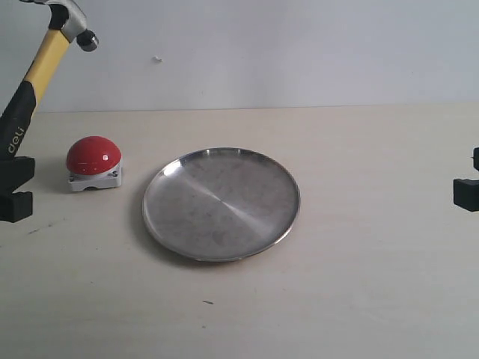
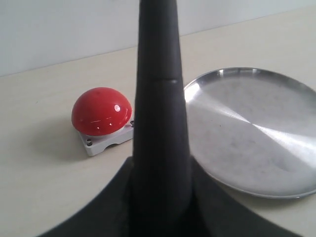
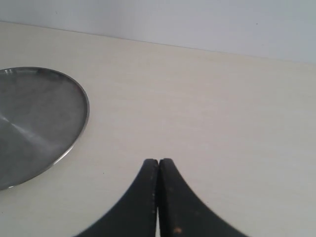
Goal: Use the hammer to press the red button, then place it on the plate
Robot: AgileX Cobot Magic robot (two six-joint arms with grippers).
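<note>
My left gripper [image 1: 15,187] is shut on the hammer [image 1: 34,82] at the black lower end of its handle, at the far left of the exterior view. The hammer stands nearly upright, its metal head [image 1: 71,19] raised high and leaning toward the right. The red button [image 1: 93,155] sits on its white base just right of that gripper, apart from it. In the left wrist view the black handle [image 2: 159,123] rises between the jaws, with the red button [image 2: 101,111] beyond on one side and the plate [image 2: 256,128] on the other. My right gripper [image 3: 158,163] is shut and empty.
The silver plate [image 1: 221,203] lies in the middle of the pale wooden table, close to the button. The right gripper [image 1: 465,191] hovers at the far right edge, well away from the plate [image 3: 34,123]. A white wall backs the table.
</note>
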